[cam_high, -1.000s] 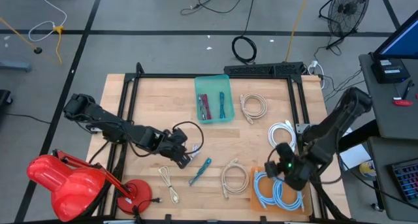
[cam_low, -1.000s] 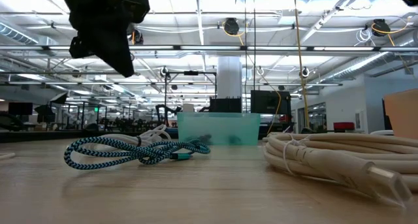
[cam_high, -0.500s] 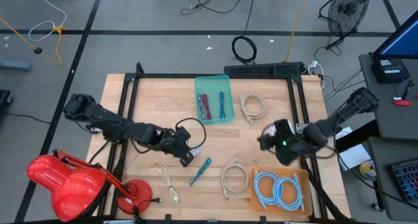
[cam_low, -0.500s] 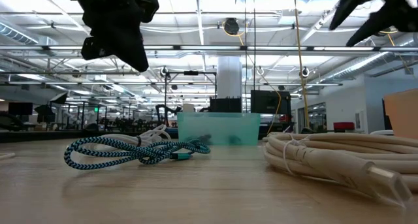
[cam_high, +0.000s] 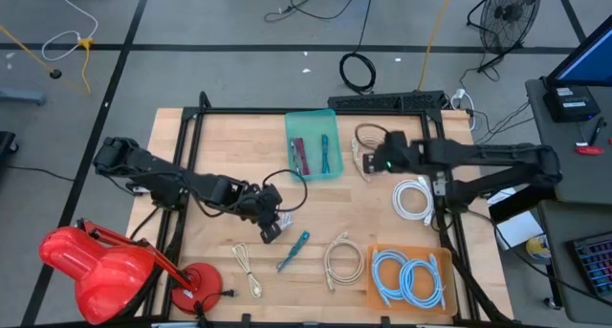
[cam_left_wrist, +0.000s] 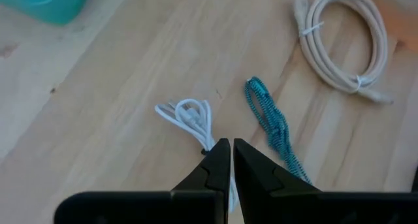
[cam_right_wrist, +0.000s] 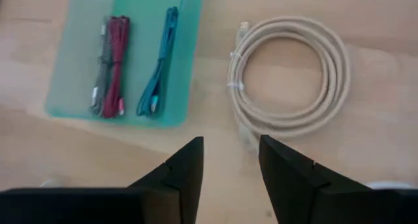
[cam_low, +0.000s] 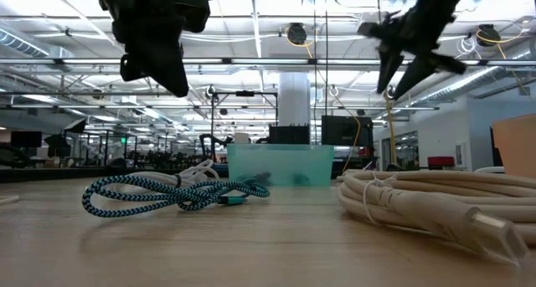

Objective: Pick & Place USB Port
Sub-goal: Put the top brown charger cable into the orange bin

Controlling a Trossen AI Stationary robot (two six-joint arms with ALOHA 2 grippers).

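A wooden table [cam_high: 220,146] seen from above, with a green tray [cam_high: 313,146] at its far middle serving as the landmark. The tray holds a red cable [cam_right_wrist: 116,67], a grey cable beside it, and a teal cable [cam_right_wrist: 160,61], lying side by side.

The left gripper [cam_high: 272,223] hangs over the table on the near-left side of the green tray, well apart from it. Its two dark fingers [cam_left_wrist: 215,168] are pressed nearly together, with only a thin gap between them. In the left wrist view a small white cable bundle [cam_left_wrist: 189,116] lies on the wood just ahead of the fingertips; whether the fingers pinch its end cannot be told. Beside that bundle lies a teal braided USB cable [cam_left_wrist: 271,129], folded into a looped bundle, on the near side of the green tray and untouched.

The right gripper [cam_high: 387,158] hovers just to the right of the green tray, above a coiled beige cable [cam_right_wrist: 290,77]. Its fingers [cam_right_wrist: 186,168] stand partly apart and hold nothing.

Farther from the tray, to its right and nearer the front, lies a white coiled cable [cam_high: 413,196]. At the front right sits an orange tray [cam_high: 375,288] holding light blue coiled cables [cam_high: 409,278]. Another beige coil [cam_high: 341,259] lies just left of the orange tray. A thin beige cable [cam_high: 247,269] lies toward the near-left of the green tray, and a red lamp [cam_high: 105,269] stands at the near left corner.
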